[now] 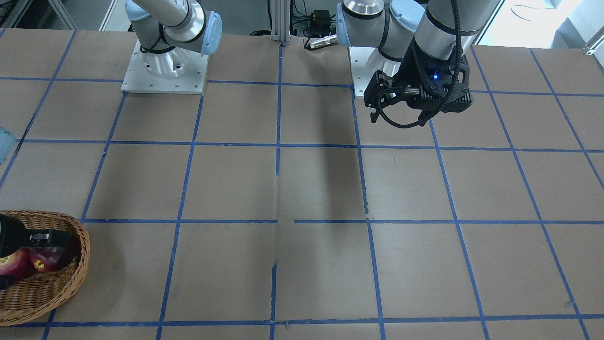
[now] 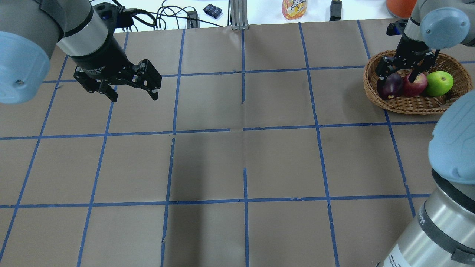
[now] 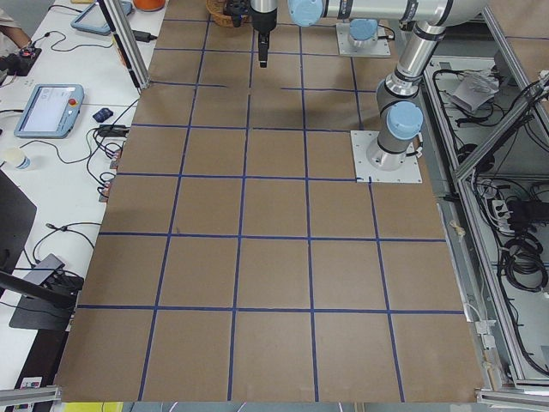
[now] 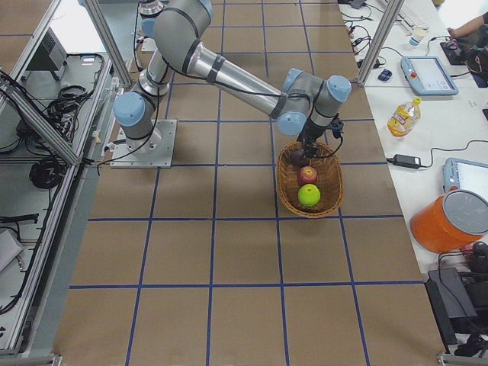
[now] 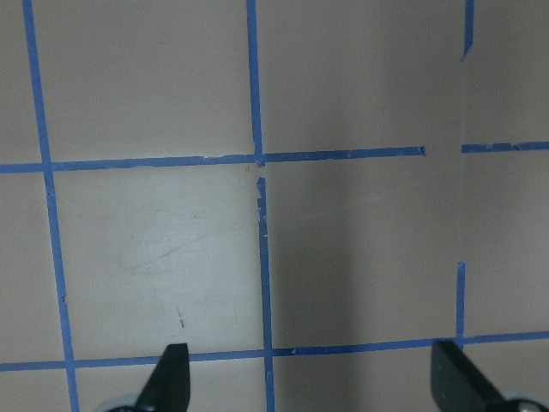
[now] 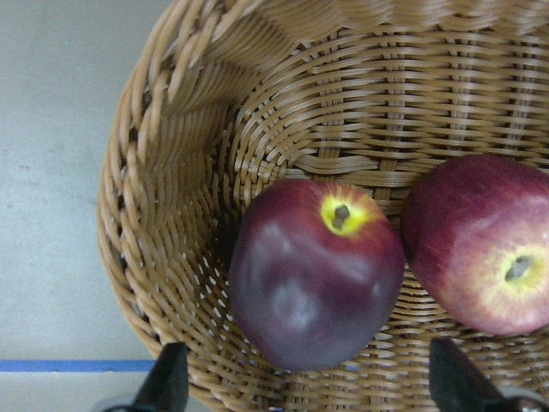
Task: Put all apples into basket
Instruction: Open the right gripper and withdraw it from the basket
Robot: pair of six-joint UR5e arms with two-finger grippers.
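Note:
The wicker basket (image 2: 408, 107) stands at the far right of the table. In it lie three apples in a row: the maroon apple (image 2: 389, 85), the red apple (image 2: 415, 84) and the green apple (image 2: 440, 83). My right gripper (image 2: 402, 72) hangs open just above the maroon and red apples and holds nothing. In the right wrist view the maroon apple (image 6: 313, 275) lies between the open fingertips (image 6: 171, 382), with the red apple (image 6: 485, 245) beside it. My left gripper (image 2: 130, 94) is open and empty above the table's far left, over bare paper (image 5: 343, 257).
A drink bottle (image 2: 294, 8), cables and an orange container (image 2: 399, 5) sit beyond the table's far edge. The two arm bases (image 1: 165, 71) stand on the robot's side. The brown table is marked with a blue tape grid (image 2: 243, 129).

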